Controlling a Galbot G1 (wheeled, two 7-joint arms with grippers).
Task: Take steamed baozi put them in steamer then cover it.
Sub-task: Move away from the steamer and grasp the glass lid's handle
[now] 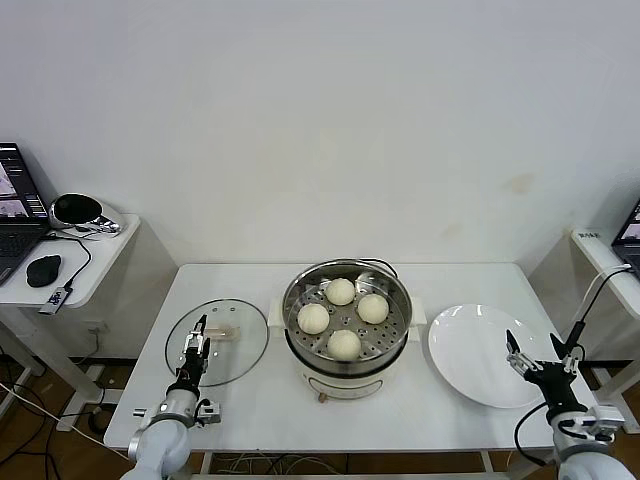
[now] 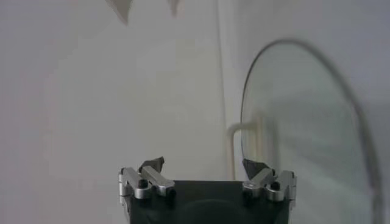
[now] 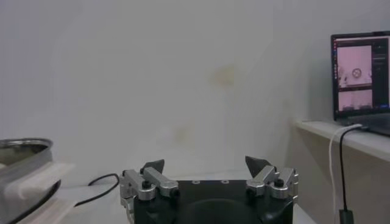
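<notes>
**Buns loaded, lid waiting to go on**

At the left of the white worktop (image 1: 230,405) the cover (image 1: 217,342) lies flat, handle up, just beside the pot so it stays out of the way during loading. The left tool (image 1: 195,349) hovers over the near edge of that glass lid, its fingers spread and holding nothing; the left wrist view shows the lid's rim just ahead of the released tips, which suggests a lineup for the handle.

In the middle stands the steamer (image 1: 346,325), uncovered, with all four steamed baozi (image 1: 343,317) resting on its perforated tray, spaced apart so steam can pass between them.

To the right the white plate (image 1: 482,354) lies bare. The right tool (image 1: 545,360) sits at that plate's near right edge, fingers released and empty, apparently idle. Covering the pot looks like the one step left.
</notes>
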